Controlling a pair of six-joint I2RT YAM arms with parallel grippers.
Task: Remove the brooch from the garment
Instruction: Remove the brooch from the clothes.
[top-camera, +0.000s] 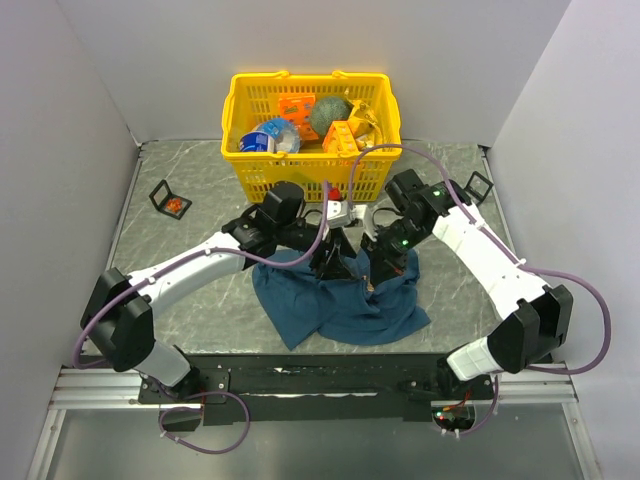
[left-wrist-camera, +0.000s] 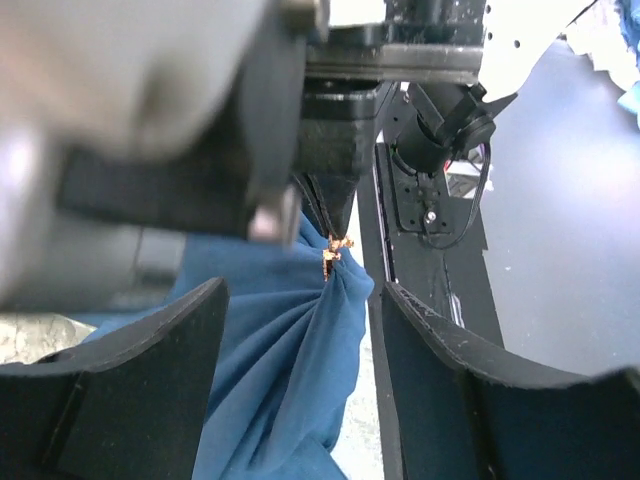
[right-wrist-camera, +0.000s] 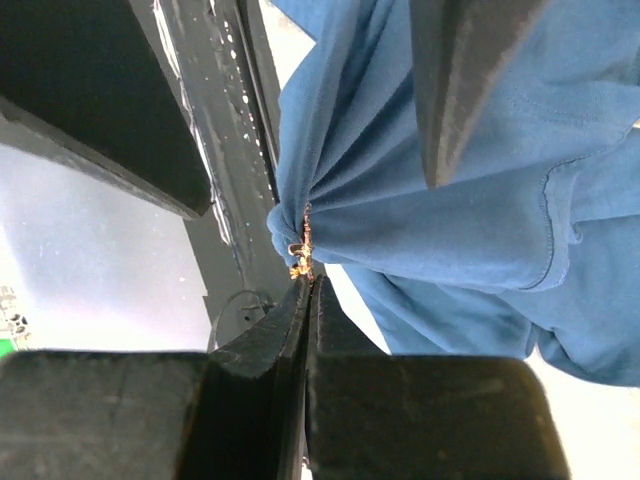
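- The tiny orange-gold brooch sits at the peak of a gathered fold of the blue cotton garment. The fold is raised above the grey marbled table, between the two arms.
- The right claw is clenched, its tips pinching the brooch, and the cloth fans out from that one point.
- The left claw is released, with its jaws wide on either side of the fold near the brooch. It seems to touch nothing.
- Pulling while the cloth is unheld would likely lift the whole garment rather than free the pin.
- The pinch is at the very tips, so a tug could let the brooch slip out. If the clasp is fastened, a tug could tear the fabric; the clasp cannot be seen.
- If the left claw closes too near the brooch, it could strike the right tips.
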